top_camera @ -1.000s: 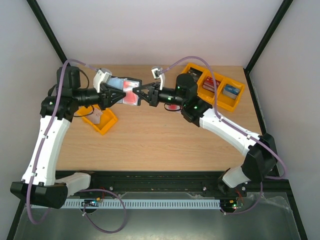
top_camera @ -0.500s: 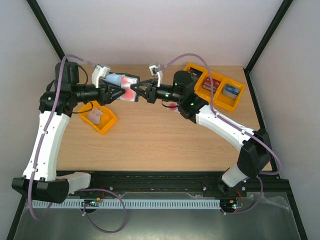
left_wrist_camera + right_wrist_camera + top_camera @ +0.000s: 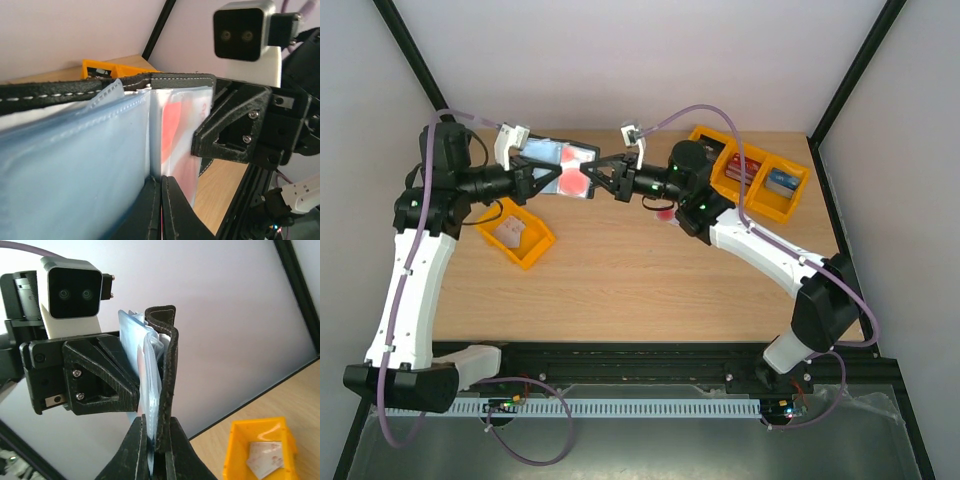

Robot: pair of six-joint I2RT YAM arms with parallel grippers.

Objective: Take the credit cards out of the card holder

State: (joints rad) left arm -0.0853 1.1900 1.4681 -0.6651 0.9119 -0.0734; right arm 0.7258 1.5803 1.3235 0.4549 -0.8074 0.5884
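The left hand [image 3: 542,181] pinches the card holder [image 3: 555,156] by its clear blue pockets and the right hand [image 3: 604,181] pinches its black cover. The holder hangs open above the counter [image 3: 620,280], left of centre, with a pale, red-blotched credit card [image 3: 574,184] showing inside.

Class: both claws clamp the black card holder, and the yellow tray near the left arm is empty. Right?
Not empty: the yellow tray holds at least one pale credit card, shown in the right wrist view. The rest stands.
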